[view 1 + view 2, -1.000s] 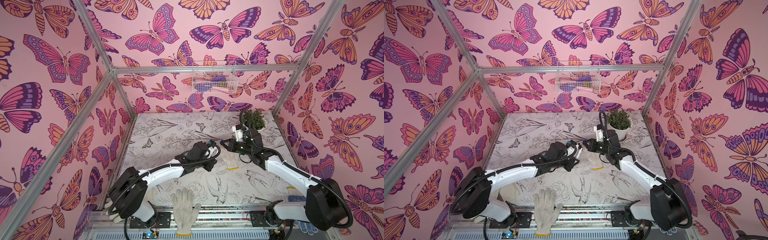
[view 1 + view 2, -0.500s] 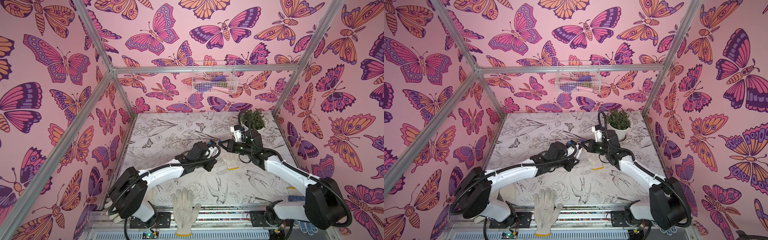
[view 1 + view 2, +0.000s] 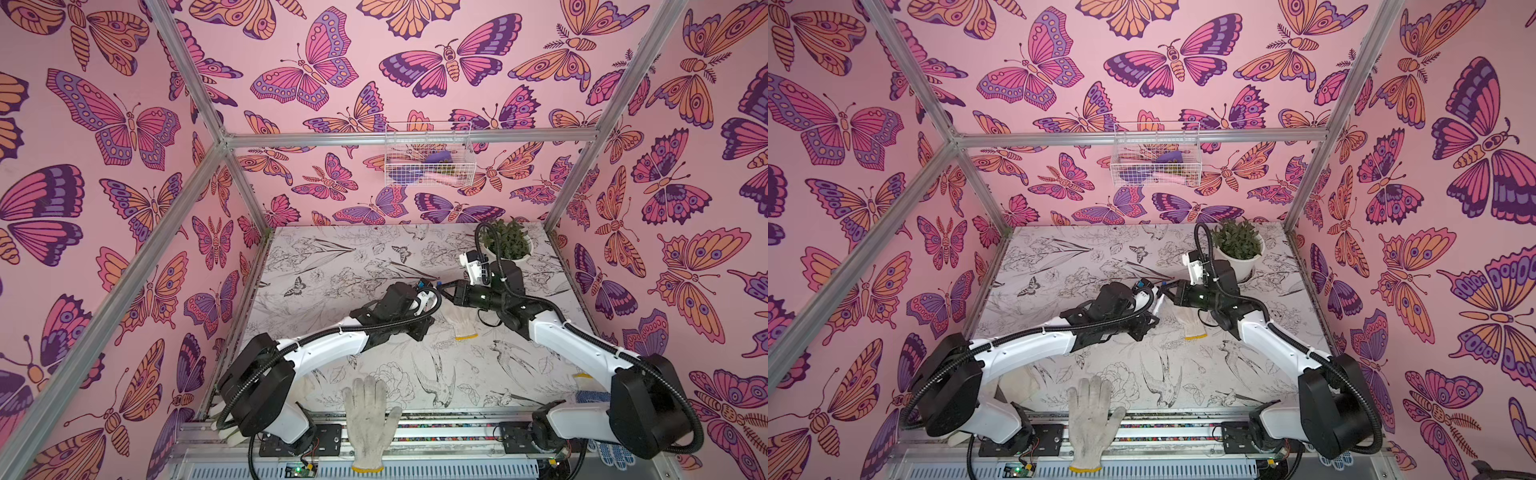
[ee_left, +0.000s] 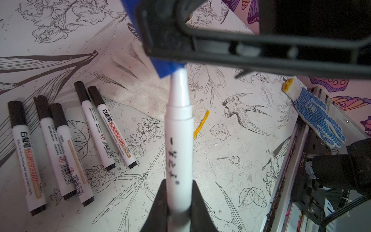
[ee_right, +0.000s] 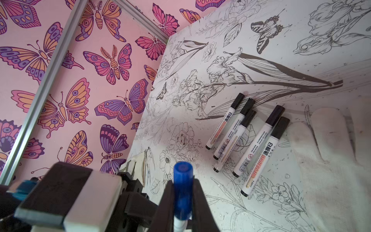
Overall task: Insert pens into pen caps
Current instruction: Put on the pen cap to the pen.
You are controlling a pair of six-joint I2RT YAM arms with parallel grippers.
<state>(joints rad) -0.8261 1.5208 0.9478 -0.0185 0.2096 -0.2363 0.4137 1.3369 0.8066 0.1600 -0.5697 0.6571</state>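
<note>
you've brought the right claw (image 5: 183, 181), clamped on the blue cap (image 5: 182, 170), onto the pen (image 4: 179, 124) gripped in the left claw (image 4: 178, 182); tip's in, push to seat.

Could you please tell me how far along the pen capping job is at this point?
Done: five pens lie on the table with black caps on. In hand: the left gripper holds the sixth pen, its nose meeting the blue cap in the right gripper; the tapered neck shows bare, so it is not seated. Left: push that cap home.
</note>
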